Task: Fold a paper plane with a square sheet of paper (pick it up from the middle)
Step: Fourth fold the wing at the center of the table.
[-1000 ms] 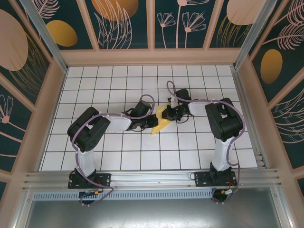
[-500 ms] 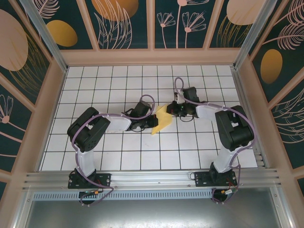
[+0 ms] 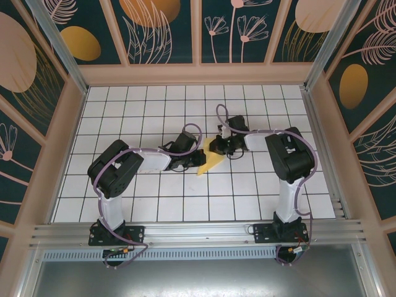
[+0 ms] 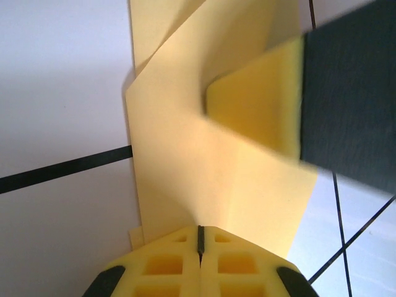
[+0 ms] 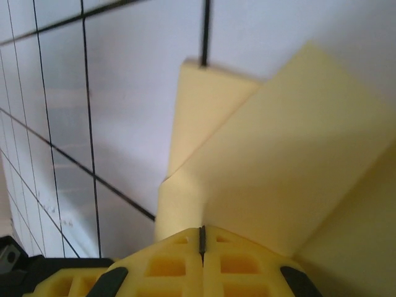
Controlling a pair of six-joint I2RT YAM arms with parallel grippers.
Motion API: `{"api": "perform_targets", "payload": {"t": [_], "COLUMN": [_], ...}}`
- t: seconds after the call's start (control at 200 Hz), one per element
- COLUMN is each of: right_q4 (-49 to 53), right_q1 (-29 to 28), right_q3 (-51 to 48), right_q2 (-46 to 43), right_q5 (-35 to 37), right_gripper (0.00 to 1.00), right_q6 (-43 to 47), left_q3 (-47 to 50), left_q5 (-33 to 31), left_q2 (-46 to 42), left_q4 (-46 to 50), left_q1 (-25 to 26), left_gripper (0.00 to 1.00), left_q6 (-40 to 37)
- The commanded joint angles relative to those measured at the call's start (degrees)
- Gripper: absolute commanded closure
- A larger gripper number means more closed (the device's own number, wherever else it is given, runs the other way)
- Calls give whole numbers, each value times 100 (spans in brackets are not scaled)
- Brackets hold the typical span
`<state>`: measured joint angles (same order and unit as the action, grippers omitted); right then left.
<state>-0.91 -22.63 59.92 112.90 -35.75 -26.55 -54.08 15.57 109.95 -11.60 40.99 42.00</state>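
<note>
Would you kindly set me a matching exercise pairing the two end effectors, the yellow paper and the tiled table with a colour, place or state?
Things:
1. left yellow-tipped end effector
2. right yellow-tipped end effector
3. pale-yellow folded sheet of paper
4. tiled table

Descriptions:
a. white with black grid lines
b. shut, meeting the paper from the right
c. lying creased between both arms
d. shut, at the paper's left edge

Pairs: 1-d, 2-b, 3-c, 4-a.

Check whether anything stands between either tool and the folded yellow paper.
Nothing visible does. Both tools are shut and right at the folded paper: the left tool at its left edge, the right tool at its far end.
</note>
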Motion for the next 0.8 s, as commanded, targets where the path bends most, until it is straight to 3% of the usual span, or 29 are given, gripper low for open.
{"api": "perform_targets", "payload": {"t": [0.0, 0.23, 0.48, 0.646, 0.796], "right_q4": [235, 542, -137, -291, -385], "right_q1": [591, 872, 326, -82, -12], "right_q3": [360, 996, -6, -234, -155], "right_q2": [329, 181, -787, -603, -268], "right_q5": [686, 817, 350, 221, 153], "right_gripper": [98, 98, 97, 97, 98], "right_q6": [-158, -132, -217, -309, -336], "left_q3": [387, 236, 161, 104, 119], "left_q5": [-494, -497, -669, -757, -766], "left_q2": [416, 439, 378, 375, 351], "left_q4": [1362, 1386, 1433, 1458, 1450], "left_q1": [-7, -9, -7, -21, -24], "left_gripper": [100, 100, 100, 100, 100], "left_q6": [-187, -278, -545, -769, -790]}}
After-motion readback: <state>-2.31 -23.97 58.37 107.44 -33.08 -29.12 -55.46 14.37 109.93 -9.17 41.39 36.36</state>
